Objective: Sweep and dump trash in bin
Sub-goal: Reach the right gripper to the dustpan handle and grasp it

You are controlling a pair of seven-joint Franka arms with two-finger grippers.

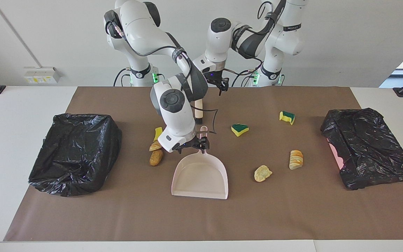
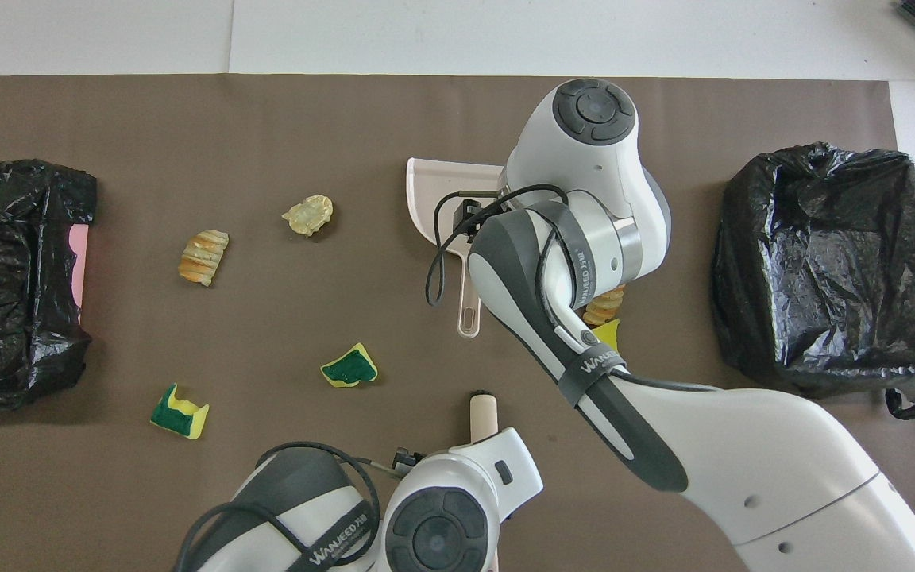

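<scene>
Facing view: right gripper (image 1: 197, 144), fingers apart, hovers over dustpan (image 1: 200, 175) handle to grasp it; left gripper (image 1: 219, 85), also apart, hangs over brush (image 1: 198, 112).

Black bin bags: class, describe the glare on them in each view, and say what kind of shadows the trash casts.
Facing view: the bin bag at the right arm's end shows white glints along its creases, as does the bag at the left arm's end; the trash pieces cast only soft, short shadows. Overhead view: similar glossy streaks on both bags' wrinkles.
</scene>
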